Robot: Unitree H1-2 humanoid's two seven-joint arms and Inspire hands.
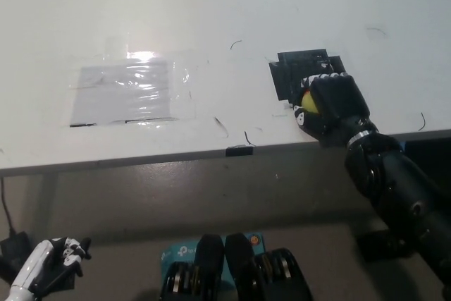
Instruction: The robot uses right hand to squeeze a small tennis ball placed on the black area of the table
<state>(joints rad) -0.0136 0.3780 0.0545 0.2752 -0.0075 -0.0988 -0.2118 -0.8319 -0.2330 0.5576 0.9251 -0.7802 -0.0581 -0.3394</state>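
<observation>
Head view. Right robot hand (pixel 330 106): black, fingers wrapped over the tennis ball (pixel 308 102), knuckles uppermost, set at the near right edge of the black area (pixel 296 74) on the white worktop (pixel 211 5). The hand holds the ball; only a sliver of the ball shows at the hand's left side.

Left robot hand (pixel 49 262): white, at rest low at the picture's lower left, below the worktop edge, well apart from the work. Whether it is open or closed cannot be told.

Risks, as judged: the grip sits close to the worktop's front edge, so a ball that slips out under the squeeze would likely roll off the edge. An uneven squeeze could push the ball out toward the exposed left side, where no finger is seen covering it.

Tennis ball: small, yellow-green, mostly hidden by the fingers; seam and nap not discernible. Whether it rests on the worktop or is lifted clear cannot be told.

Other item: clear taped plastic sheet (pixel 130 93), flat on the worktop, well to the left, catching glare.
</observation>
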